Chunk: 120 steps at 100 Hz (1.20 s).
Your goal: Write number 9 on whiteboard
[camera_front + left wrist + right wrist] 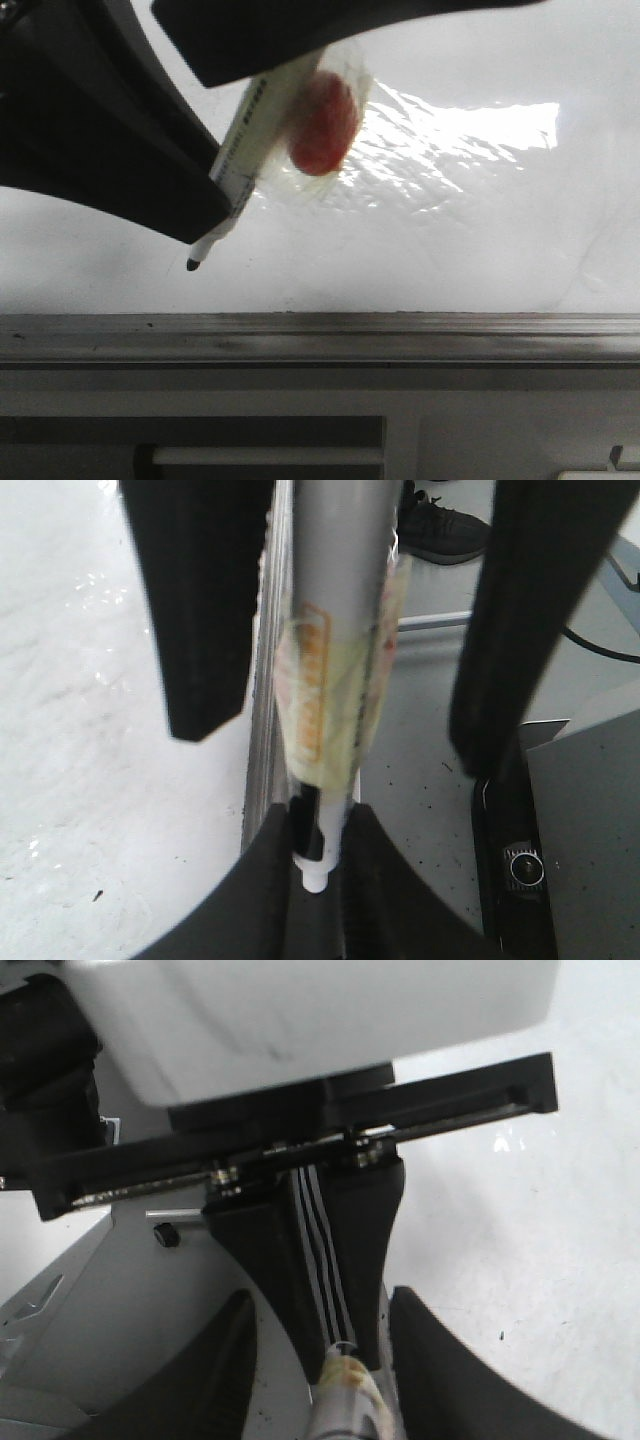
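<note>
My left gripper is shut on a white marker pen. The pen's black tip pokes out below the jaws, just above the whiteboard. The pen body carries yellowish tape and a red blob. In the left wrist view the left gripper clamps the pen. My right gripper is open, with its fingers on either side of the pen's far end without touching it. No stroke of the number 9 shows on the board.
The board's glossy film is wrinkled, with a bright glare patch. A grey metal rail runs along the board's near edge. Beyond the board lie a grey floor and a dark shoe.
</note>
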{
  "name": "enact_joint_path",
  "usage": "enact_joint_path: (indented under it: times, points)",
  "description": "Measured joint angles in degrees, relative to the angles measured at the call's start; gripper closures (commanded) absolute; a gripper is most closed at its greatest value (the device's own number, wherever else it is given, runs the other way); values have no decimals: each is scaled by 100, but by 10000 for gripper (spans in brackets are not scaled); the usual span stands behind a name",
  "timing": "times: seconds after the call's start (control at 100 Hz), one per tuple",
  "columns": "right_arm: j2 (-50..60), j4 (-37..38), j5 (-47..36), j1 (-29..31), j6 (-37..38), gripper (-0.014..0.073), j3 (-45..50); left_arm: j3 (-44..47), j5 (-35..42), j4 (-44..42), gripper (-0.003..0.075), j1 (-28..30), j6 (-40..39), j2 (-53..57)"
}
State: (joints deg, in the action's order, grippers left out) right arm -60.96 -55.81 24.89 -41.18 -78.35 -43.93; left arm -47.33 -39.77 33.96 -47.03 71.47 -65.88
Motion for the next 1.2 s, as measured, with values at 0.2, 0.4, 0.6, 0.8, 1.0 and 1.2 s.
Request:
enact_joint_path:
  times: [0.2, 0.4, 0.6, 0.8, 1.0, 1.2]
  points:
    - [0, 298, -10, 0, -6, 330, 0, 0, -49, -59, 741, 0, 0, 100]
    - [-10, 357, -134, 0, -6, 331, 0, 0, -110, -61, 741, 0, 0, 110]
    - [-43, 357, -18, 0, -6, 497, 0, 0, -132, -74, 741, 0, 0, 110]
    - [-64, 378, 111, 0, -20, 661, -18, 0, -132, -86, 731, 0, -46, 110]
    - [-78, 453, 61, 14, -34, 661, -130, 22, 169, -141, 444, 11, -249, 388]
    - [-137, 2005, 1013, 232, 1405, 661, -1005, -3, 406, -88, 262, 395, -962, 1225]
